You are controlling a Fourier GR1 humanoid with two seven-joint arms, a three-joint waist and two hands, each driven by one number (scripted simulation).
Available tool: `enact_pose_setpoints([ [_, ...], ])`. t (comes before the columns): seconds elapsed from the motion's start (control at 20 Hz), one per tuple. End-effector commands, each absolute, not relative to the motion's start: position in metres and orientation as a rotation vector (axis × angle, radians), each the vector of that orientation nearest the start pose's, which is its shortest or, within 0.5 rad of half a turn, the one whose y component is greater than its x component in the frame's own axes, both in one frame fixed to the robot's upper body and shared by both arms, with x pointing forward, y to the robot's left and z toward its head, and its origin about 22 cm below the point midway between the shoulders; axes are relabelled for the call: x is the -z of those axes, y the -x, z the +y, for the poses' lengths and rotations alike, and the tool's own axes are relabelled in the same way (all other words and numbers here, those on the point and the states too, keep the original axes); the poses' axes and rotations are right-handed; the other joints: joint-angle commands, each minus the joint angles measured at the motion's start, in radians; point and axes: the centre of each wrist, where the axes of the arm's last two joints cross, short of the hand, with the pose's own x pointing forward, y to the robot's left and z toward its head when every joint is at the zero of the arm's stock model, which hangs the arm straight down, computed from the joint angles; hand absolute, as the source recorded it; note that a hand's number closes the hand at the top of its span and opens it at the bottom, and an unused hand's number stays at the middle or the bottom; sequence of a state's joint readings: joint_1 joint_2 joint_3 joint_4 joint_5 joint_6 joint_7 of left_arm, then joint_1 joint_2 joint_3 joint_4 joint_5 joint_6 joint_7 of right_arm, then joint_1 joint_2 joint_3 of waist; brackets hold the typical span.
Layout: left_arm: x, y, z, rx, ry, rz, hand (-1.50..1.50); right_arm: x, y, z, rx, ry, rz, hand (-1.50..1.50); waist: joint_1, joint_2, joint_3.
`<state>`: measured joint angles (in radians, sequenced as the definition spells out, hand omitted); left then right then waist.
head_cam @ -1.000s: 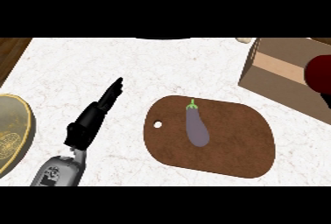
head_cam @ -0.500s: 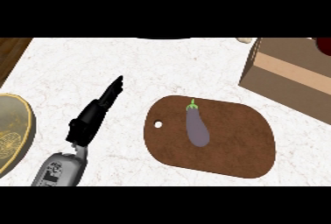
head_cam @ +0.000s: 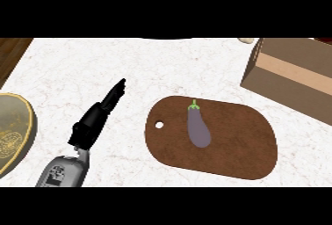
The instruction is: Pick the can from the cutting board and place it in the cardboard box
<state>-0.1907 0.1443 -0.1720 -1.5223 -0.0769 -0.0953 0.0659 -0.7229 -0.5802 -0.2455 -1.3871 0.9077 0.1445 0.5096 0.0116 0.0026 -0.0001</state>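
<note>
**Eggplant on the board, box off in the corner**

So the only thing sitting on the cutting board [head_cam: 220, 145] is a purple eggplant [head_cam: 198, 127] with a little green stem. No can shows anywhere on the board. The eggplant lies lengthwise near the board's middle, a bit toward the upper left, stem pointing away from the robot. The board itself is a dark brown rounded slab with a small round hole near its left edge, lying flat on the white marbled surface [head_cam: 162, 66].

Up and to the right of the board is the cardboard box [head_cam: 292, 74], close to the board's upper right corner but not touching it. It runs out of the view, so I can't tell what's inside; there's just a sliver of something dark red at its far top corner, right at the view's edge.

Left of the board, a short way off, is the left robot hand [head_cam: 97, 118], black, fingers straight and pressed together, pointing up and toward the board's far side. It's holding nothing. The grey forearm comes in below it. The right robot hand doesn't show at all.

Further left of the board, at the view's edge, there's part of a round yellowish plate [head_cam: 13, 132]. Above the box's left corner, a tiny pale object [head_cam: 245, 40] peeks in.
</note>
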Motion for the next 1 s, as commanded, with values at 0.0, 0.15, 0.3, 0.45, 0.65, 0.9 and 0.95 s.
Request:
enact_pose_setpoints([
  [0.0,-0.033,-0.276,0.204,0.477,0.041,-1.583,0.00,-0.229,-0.377,-0.356,-0.483,1.443,-1.229,1.50,0.005,0.002,0.000],
  [0.15,-0.044,-0.287,0.198,0.454,0.040,-1.608,0.00,-0.188,-0.390,-0.352,-0.503,1.454,-1.180,1.50,0.008,0.004,0.001],
  [0.3,-0.043,-0.287,0.210,0.463,0.040,-1.592,0.00,-0.188,-0.393,-0.390,-0.471,1.388,-1.149,1.50,0.007,0.005,0.001],
  [0.45,-0.054,-0.298,0.200,0.469,0.055,-1.627,0.00,-0.163,-0.405,-0.379,-0.310,1.244,-1.119,-1.50,0.013,0.009,0.002],
  [0.65,-0.040,-0.284,0.210,0.466,0.044,-1.603,0.00,-0.143,-0.399,-0.408,-0.291,1.158,-1.128,-1.50,0.014,0.007,0.001],
  [0.9,-0.051,-0.280,0.204,0.470,0.055,-1.614,0.00,-0.139,-0.405,-0.404,-0.151,1.109,-1.293,-1.50,0.015,0.005,0.002],
  [0.95,-0.038,-0.280,0.212,0.465,0.055,-1.599,0.00,-0.134,-0.398,-0.414,-0.103,1.102,-1.327,-1.50,0.009,0.006,0.002],
])
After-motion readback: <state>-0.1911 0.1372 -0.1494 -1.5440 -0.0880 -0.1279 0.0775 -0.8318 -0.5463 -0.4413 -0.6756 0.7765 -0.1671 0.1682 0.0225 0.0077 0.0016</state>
